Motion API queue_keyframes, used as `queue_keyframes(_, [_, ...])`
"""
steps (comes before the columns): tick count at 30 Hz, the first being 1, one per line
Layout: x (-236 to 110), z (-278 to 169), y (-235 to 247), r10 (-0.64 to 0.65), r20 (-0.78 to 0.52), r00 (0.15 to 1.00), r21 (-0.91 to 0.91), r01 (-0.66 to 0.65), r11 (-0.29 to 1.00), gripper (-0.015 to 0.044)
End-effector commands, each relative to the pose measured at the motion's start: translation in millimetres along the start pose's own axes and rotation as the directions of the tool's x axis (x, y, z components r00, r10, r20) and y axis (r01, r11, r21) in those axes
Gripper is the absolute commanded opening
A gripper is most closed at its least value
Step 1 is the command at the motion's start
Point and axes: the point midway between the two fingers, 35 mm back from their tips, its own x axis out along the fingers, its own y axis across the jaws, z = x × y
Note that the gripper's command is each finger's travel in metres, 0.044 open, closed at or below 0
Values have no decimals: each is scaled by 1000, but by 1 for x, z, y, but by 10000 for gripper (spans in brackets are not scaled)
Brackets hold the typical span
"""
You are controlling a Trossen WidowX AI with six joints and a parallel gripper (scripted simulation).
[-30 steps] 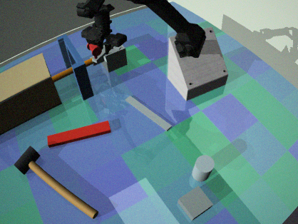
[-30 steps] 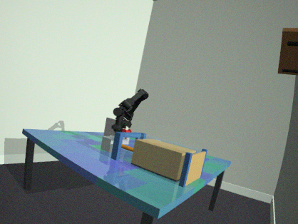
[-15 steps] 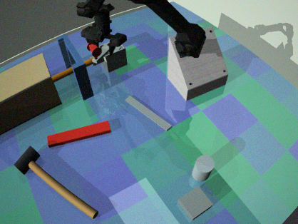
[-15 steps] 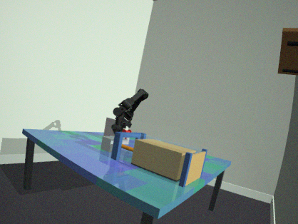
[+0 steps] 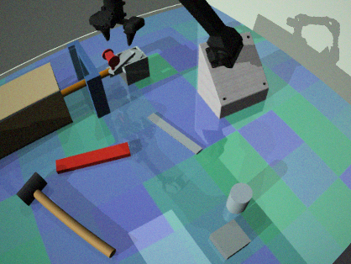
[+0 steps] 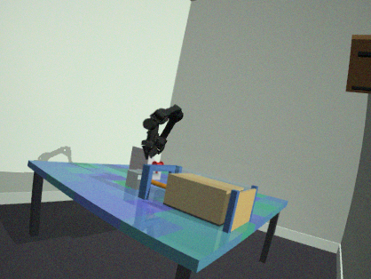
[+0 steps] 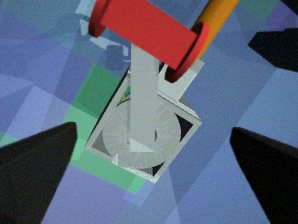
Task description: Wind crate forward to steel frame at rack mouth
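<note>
1. Above the winch [image 5: 135, 66], at the far side of the bench [image 5: 294, 139], the gripper [image 5: 118, 35] hangs with its fingers spread wide and nothing between them
2. Winch handle [image 5: 118, 60]: seated in the top of the winch, its grey arm lying across the drum face and its red grip [image 7: 147, 34] standing off to one side, free of the fingers
3. Crate [image 5: 29, 107]: sits flat at the left, its front near the blue steel frame [image 5: 96, 93]; a gap still shows between the two
4. Orange strap [image 5: 75, 87]: runs straight from the crate through the frame to the winch and looks taut
5. Handling, by judgement: the handle appears rigid and light, and the red grip, a smooth cylinder with flanged ends, is the proper place to take hold, across its middle. The crate looks bulky and likely heavy, so slow turns would keep it flat
6. Loose items well apart from the work: hammer [image 5: 63, 214], red bar [image 5: 93, 156], grey strip [image 5: 175, 133], grey cylinder [image 5: 239, 198], grey pad [image 5: 229, 239]
7. Remaining step, by judgement: turn the handle to wind the crate up to the frame, then withdraw the arm
</note>
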Motion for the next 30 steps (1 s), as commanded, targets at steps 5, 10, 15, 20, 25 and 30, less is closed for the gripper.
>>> queue_keyframes(5, [-46,1,6,3,-29,1000,-9,-3,1000,440])
queue_keyframes(10, [-46,1,6,3,-29,1000,-9,-3,1000,440])
queue_keyframes(15, [-48,2,5,-11,-23,1000,-8,10,1000,335])
queue_keyframes(20, [-48,2,5,-11,-23,1000,-8,10,1000,204])
queue_keyframes(25, [-48,2,5,-11,-23,1000,-8,10,1000,72])
queue_keyframes(30, [-48,2,5,-11,-23,1000,-8,10,1000,0])
